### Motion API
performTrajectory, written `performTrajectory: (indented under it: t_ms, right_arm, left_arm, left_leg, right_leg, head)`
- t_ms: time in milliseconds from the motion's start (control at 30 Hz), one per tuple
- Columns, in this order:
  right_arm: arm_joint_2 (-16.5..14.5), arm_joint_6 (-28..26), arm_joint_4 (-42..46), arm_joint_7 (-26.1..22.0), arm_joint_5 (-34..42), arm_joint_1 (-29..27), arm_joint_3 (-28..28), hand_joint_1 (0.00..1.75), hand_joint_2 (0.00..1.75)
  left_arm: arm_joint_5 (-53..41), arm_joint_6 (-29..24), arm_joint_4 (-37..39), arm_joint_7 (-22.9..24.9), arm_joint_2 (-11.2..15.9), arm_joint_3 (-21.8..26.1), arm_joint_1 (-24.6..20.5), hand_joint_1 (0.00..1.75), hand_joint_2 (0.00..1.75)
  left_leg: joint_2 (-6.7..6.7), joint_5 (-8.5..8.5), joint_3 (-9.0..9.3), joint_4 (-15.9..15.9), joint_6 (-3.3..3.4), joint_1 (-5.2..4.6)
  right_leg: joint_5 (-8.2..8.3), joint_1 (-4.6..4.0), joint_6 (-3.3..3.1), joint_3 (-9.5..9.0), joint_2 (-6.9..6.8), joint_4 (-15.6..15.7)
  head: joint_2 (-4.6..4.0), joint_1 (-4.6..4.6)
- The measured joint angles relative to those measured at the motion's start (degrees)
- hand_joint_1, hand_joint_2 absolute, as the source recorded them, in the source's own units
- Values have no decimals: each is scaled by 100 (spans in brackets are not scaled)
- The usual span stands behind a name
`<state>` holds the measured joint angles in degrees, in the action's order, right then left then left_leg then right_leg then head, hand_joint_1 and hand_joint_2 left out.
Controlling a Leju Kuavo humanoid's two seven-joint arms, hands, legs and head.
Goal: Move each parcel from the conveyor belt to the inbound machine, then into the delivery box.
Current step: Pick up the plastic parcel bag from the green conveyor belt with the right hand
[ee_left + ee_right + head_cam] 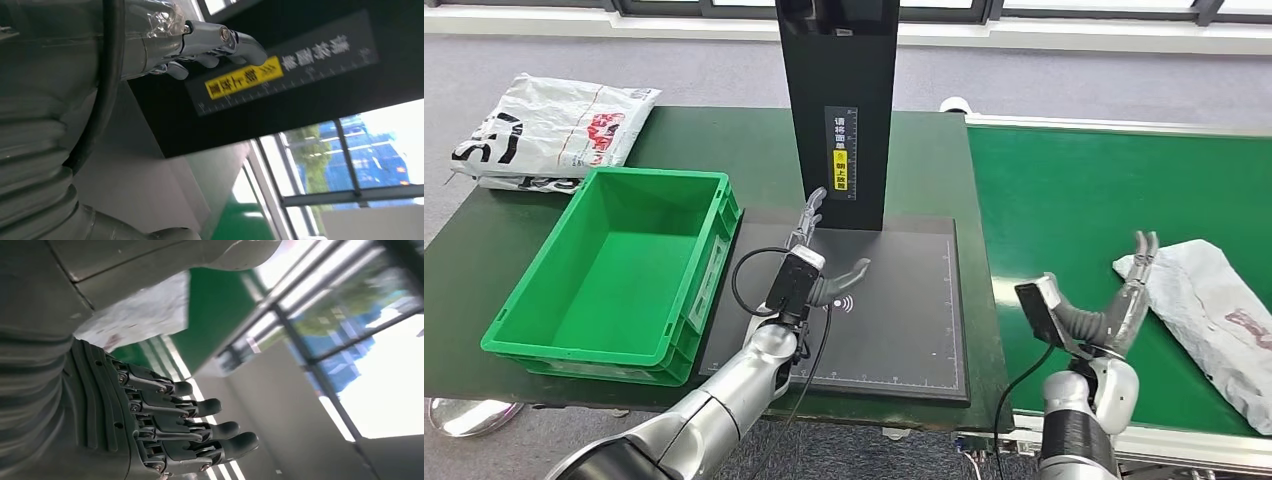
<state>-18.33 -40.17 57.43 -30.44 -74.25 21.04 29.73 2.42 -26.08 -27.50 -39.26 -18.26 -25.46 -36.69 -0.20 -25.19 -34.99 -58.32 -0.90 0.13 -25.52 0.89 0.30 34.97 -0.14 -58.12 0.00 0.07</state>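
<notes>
A grey-white plastic parcel (1219, 310) lies on the green conveyor belt (1074, 200) at the right, and a piece of it shows as the parcel (145, 312) in the right wrist view. My right hand (1124, 290) is raised just left of it, fingers apart and empty; its fingers (200, 425) hold nothing. My left hand (819, 255) hovers open over the black inbound machine plate (894, 310), fingers (220, 42) stretched toward the black scanner column (839, 110). The green delivery box (614, 270) stands empty at the left.
Another white printed parcel bag (549, 130) lies on the table's far left corner behind the green box. The dark green table (464, 270) carries the box and machine. The belt's white rail (1064, 124) runs along its far side.
</notes>
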Motion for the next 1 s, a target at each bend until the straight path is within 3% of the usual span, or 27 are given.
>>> performTrajectory:
  t_ms: [67,133,233,367,467,700,1000]
  right_arm:
    - [250,-1,-73,1501,-1140,187,725,0,175]
    - [554,-1,-167,2515,-1368,146,724,0,175]
    - [990,-1,-391,3522,-1494,104,526,0,175]
    - [1417,0,-838,4373,-1567,150,27,0,175]
    - [1714,0,-1186,4776,-1577,206,-414,0,175]
    - [2240,-1,-2112,5203,-1582,449,-921,0,175]
    - [2589,-1,-2937,5460,-1556,587,-1463,0,175]
  left_arm:
    - [-287,-88,-46,87,176,302,68,0,175]
    - [-386,-83,-92,35,256,445,190,0,175]
    - [-464,67,-169,17,344,626,343,0,175]
    - [-822,241,-222,289,373,692,380,0,175]
    - [-939,324,-258,364,356,709,390,0,175]
    - [-967,491,-386,350,293,793,436,0,175]
    - [-994,555,-756,367,302,861,632,0,175]
  left_leg:
    - [-6,0,-1,0,3,-2]
    - [-12,-2,-4,0,4,-5]
    - [-11,-3,-7,0,5,-8]
    - [-9,-3,-5,0,6,-10]
    - [-14,0,-6,0,9,-10]
    - [-14,1,-7,0,10,-11]
    - [-16,1,-7,0,11,-12]
  right_leg:
    - [-2,2,3,-2,-6,0]
    - [-5,6,7,-2,-12,0]
    - [-5,8,8,-1,-11,0]
    - [-5,9,9,1,-9,0]
    - [-5,9,9,0,-19,0]
    - [-4,11,9,-2,-18,0]
    - [-5,11,9,-1,-20,0]
  head:
    - [0,0]
    - [0,1]
    - [0,1]
    - [0,-1]
    - [0,-1]
    - [0,-1]
    - [0,-1]
